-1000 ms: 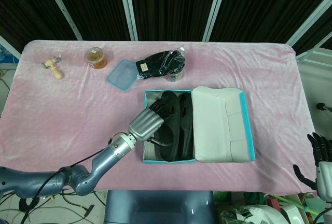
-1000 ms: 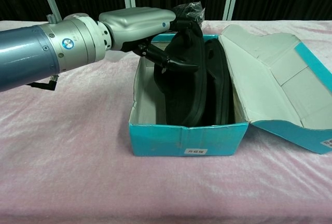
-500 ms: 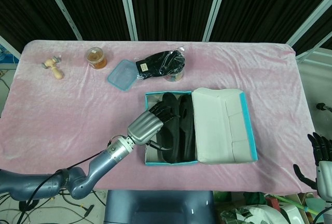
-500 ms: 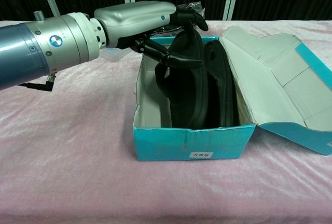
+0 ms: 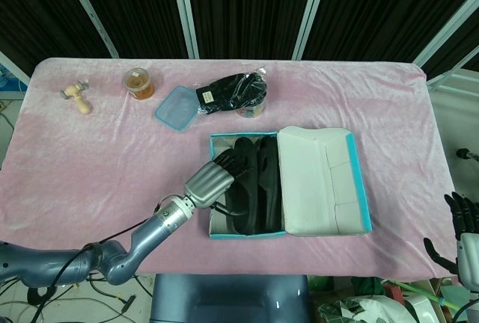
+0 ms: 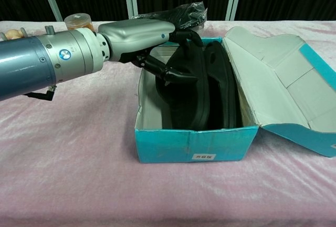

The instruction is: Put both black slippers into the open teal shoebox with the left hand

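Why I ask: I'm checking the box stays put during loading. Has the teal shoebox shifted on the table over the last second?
Yes. The teal shoebox has slid slightly toward the robot, away from the blue lid, which stayed fixed in the head view.

- The place looks like a robotics lab or test cell, not a home.
- A table [image 5: 90, 158] draped in pink velvety cloth stands before black slatted panels [image 5: 247, 9] set in pale metal frames.
- Unrelated props sit along the far side: a small amber jar [image 5: 139, 83], a blue-lidded container [image 5: 176, 108], a wooden knobbed piece [image 5: 76, 96] and a plastic-wrapped black bundle [image 5: 233, 91].
- Loose cables and clutter [image 5: 359, 304] lie on the floor below the table's near edge.
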### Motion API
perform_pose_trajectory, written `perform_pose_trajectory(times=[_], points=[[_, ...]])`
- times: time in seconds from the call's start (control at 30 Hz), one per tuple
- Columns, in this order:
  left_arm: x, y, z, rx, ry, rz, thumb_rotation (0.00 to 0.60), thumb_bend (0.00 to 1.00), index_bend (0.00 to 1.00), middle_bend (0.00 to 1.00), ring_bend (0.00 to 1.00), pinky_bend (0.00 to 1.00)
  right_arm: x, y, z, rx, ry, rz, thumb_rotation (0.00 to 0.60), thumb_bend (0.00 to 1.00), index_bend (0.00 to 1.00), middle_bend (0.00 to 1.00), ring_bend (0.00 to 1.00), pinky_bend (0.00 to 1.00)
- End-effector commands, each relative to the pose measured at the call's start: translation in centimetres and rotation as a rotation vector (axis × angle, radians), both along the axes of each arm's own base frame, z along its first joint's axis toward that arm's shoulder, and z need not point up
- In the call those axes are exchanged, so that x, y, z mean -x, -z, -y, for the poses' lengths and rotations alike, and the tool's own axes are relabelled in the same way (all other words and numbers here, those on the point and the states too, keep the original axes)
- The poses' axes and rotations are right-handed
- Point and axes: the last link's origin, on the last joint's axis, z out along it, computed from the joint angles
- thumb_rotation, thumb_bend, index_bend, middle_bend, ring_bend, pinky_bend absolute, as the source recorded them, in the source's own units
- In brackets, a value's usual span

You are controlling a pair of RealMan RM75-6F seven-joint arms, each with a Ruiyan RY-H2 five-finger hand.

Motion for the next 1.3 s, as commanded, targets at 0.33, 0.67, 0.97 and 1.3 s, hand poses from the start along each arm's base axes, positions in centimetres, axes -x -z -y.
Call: perform_pose_trajectory(times=[0.33, 0.67, 0.97, 1.3], points=[[1.1, 1.3, -0.5, 0.024, -0.063, -0.044, 0.174, 0.13, 0.11, 0.24, 0.08, 0.03, 0.0, 0.0, 0.0, 0.0, -0.002, -0.003, 0.6, 0.23, 0.0, 0.04, 0.0, 0.04], [0.4, -2.4, 1.0, 0.051, -0.058, 0.24, 0.172, 0.1, 0.11, 0.23, 0.08, 0.05, -0.2, 0.0, 0.2, -0.002, -0.009, -0.003, 0.6, 0.23, 0.0, 0.04, 0.0, 0.04], [4.9, -8.5, 2.3, -0.141, -0.078, 0.303, 0.185, 0.09, 0.12, 0.23, 0.08, 0.05, -0.3, -0.2, 0.7, -0.003, -0.02, -0.011, 0.6, 0.23, 0.0, 0.04, 0.0, 0.04], [16.1, -16.4, 6.7, -0.592, -0.374, 0.055, 0.313, 0.07, 0.1, 0.21, 0.08, 0.01, -1.2, 0.1, 1.9, -0.013, -0.074, -0.038, 0.6, 0.23, 0.0, 0.04, 0.0, 0.04]])
